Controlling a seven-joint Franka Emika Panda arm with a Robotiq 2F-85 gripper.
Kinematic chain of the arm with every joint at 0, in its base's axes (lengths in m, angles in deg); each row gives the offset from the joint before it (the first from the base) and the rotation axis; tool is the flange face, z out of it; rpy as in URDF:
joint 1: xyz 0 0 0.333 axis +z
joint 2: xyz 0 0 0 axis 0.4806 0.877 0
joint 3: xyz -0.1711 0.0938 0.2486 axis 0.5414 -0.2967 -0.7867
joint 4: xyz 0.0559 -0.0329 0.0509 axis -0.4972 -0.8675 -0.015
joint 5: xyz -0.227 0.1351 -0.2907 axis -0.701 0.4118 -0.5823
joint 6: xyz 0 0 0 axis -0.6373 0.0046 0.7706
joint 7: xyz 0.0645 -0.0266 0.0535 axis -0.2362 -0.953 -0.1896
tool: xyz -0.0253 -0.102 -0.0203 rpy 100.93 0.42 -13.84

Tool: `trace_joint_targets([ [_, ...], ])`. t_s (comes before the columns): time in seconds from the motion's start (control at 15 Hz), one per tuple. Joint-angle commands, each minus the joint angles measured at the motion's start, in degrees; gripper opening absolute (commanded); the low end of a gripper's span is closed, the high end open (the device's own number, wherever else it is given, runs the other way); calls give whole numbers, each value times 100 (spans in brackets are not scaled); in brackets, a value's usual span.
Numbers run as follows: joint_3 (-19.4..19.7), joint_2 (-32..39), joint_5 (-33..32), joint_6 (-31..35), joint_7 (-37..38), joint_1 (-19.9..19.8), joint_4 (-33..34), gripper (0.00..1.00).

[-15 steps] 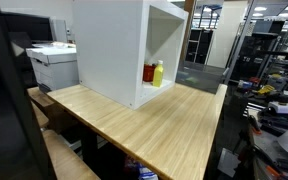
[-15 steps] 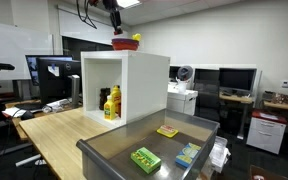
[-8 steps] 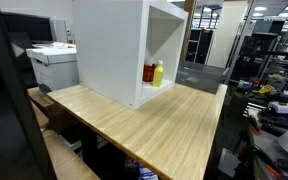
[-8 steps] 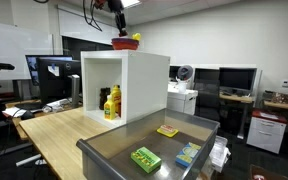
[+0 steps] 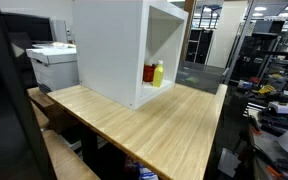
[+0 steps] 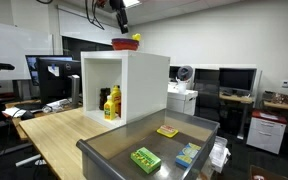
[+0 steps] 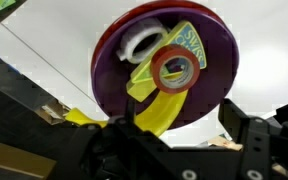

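A dark red plate (image 7: 164, 62) with a purple inside sits on top of the white cabinet (image 6: 144, 85). On it lie a red tape roll (image 7: 176, 70), a white ring (image 7: 139, 42) and a long yellow piece (image 7: 159, 108). In an exterior view the plate (image 6: 125, 43) shows on the cabinet's roof with a yellow thing at its edge. My gripper (image 6: 119, 10) hangs above it, clear of the plate. In the wrist view the gripper (image 7: 181, 118) stands open, its black fingers (image 7: 246, 125) apart with nothing between them.
Inside the cabinet stand a yellow bottle (image 5: 158, 72) and a red container (image 5: 149, 72). The cabinet rests on a wooden table (image 5: 154, 125). A grey bin (image 6: 104, 150) in front holds a green box (image 6: 145, 158), a yellow packet (image 6: 167, 130) and a blue packet (image 6: 187, 154).
My gripper has opened and stayed at about the same height above the plate. The plate has stayed on the cabinet's top.
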State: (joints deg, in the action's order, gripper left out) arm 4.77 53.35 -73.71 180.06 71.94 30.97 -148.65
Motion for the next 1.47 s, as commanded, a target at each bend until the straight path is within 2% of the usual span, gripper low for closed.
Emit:
trace_joint_targets([
  [0.0, 55, 46, -11, -270, 84, -30, 276, 100],
  [0.33, 184, -148, -106, -497, -76, -31, 213, 100],
  [0.73, 368, -591, -168, -419, -324, -45, -317, 100],
  [1.07, 541, -1209, -187, -177, -902, -108, -1293, 100],
  [1.13, 625, -1466, -192, -72, -1141, -127, -1724, 100],
  [1.4, 778, -1954, -218, 360, -1610, -169, -2649, 100],
])
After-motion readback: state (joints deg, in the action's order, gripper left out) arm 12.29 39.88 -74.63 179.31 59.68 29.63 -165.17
